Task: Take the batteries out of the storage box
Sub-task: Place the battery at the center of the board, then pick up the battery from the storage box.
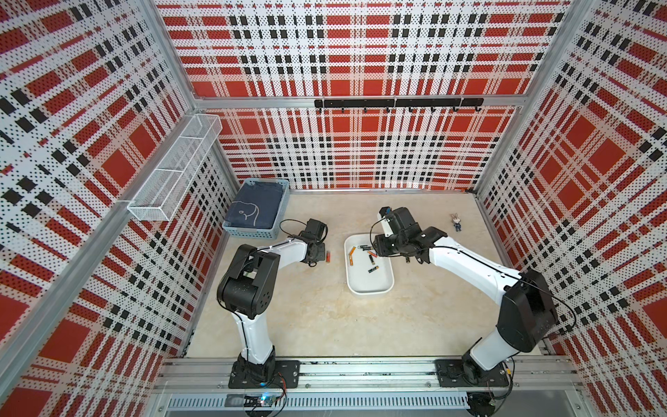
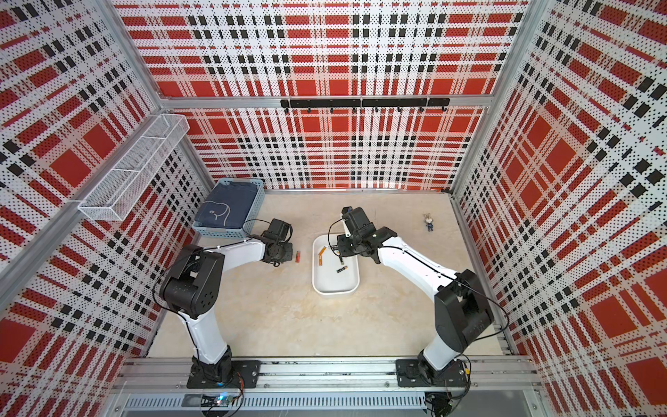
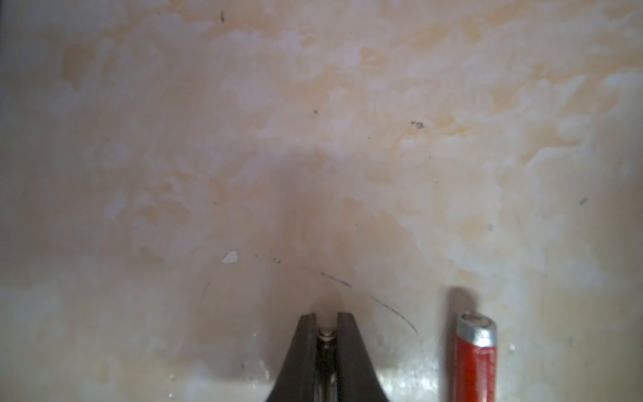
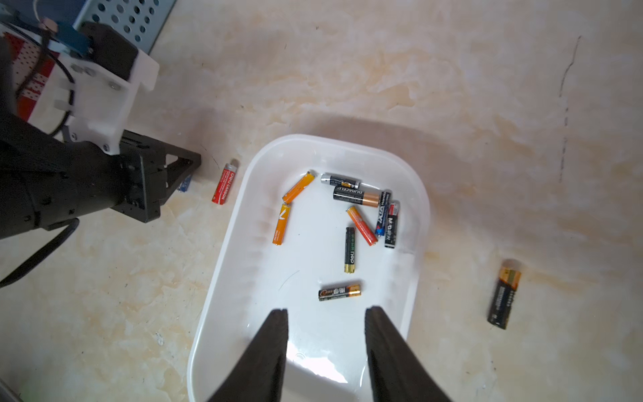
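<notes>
Left end effector (image 3: 327, 315) is clamped tight on a silver-tipped battery (image 3: 327, 335), low over the bench (image 3: 313, 139), and a red battery (image 3: 475, 362) lies just beside it. Over to the right end effector (image 4: 327, 312): jaws partly apart, nothing between them, poised above one end of the storage box (image 4: 306, 264), which sits mid-bench between the arms. Nine batteries (image 4: 349, 249) lie scattered in the box's other half. A black-and-gold battery (image 4: 504, 294) rests on the bench, apart from the box.
</notes>
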`<state>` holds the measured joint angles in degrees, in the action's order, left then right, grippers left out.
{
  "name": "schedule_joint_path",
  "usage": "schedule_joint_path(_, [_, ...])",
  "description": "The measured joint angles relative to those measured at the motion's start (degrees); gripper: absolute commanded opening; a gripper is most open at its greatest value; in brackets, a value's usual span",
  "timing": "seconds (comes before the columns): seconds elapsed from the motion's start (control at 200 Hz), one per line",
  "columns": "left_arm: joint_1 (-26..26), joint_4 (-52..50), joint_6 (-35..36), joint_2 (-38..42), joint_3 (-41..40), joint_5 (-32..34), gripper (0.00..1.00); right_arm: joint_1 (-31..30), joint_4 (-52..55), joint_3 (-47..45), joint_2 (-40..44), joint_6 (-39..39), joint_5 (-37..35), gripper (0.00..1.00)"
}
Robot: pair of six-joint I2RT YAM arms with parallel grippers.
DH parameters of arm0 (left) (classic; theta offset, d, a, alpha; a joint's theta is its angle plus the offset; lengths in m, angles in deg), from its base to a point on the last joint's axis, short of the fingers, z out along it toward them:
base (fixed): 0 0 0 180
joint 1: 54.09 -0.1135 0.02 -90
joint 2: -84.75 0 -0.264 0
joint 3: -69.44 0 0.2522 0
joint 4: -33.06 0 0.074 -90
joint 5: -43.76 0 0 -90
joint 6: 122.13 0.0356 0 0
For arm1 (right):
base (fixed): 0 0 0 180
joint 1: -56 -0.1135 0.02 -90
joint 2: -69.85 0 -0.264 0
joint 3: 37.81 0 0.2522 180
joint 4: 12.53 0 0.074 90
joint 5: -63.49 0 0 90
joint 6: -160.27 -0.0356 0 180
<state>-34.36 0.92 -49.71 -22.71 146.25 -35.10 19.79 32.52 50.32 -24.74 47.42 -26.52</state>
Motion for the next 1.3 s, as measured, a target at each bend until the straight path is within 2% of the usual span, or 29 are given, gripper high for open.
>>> schedule_joint_path(0.13, [0.50,0.20,0.00,-0.15,0.00,0.11,0.00,-1.46,2.99,2.78,-4.74,-1.05,-0.94,0.46])
schedule_joint_path(0.225, [0.94,0.52,-0.02,-0.24,0.00,0.33,0.12,-2.08,5.22,5.20,-8.37,-1.49,-1.64,0.47])
schedule_joint_path(0.316, [1.33,0.63,-0.09,-0.28,0.00,0.46,0.17,-2.45,6.97,7.32,-11.69,-1.84,-2.54,0.48])
schedule_joint_path(0.361, [1.40,0.61,-0.11,-0.28,0.00,0.50,0.24,-2.69,7.72,8.15,-13.27,-1.88,-2.97,0.48])
schedule_joint_path(0.451, [1.60,0.57,-0.28,-0.26,0.00,0.74,0.26,-2.80,9.14,9.68,-15.78,-1.90,-3.65,0.48])
schedule_joint_path(0.516, [1.60,0.42,-0.24,-0.11,0.00,0.94,0.33,-2.80,9.86,10.78,-17.27,-1.97,-4.22,0.48])
schedule_joint_path(0.902, [2.95,-3.23,-0.96,7.45,1.16,2.01,0.34,-3.06,11.96,14.91,-23.28,-2.97,-7.74,0.43])
schedule_joint_path(1.132, [5.77,-4.20,-3.08,16.63,1.27,4.42,0.34,-3.06,12.13,14.91,-25.90,-3.82,-8.66,0.41])
schedule_joint_path(1.298, [9.70,-4.15,-4.85,20.57,1.25,7.39,0.34,-3.06,11.56,15.37,-26.91,-4.11,-9.14,0.38])
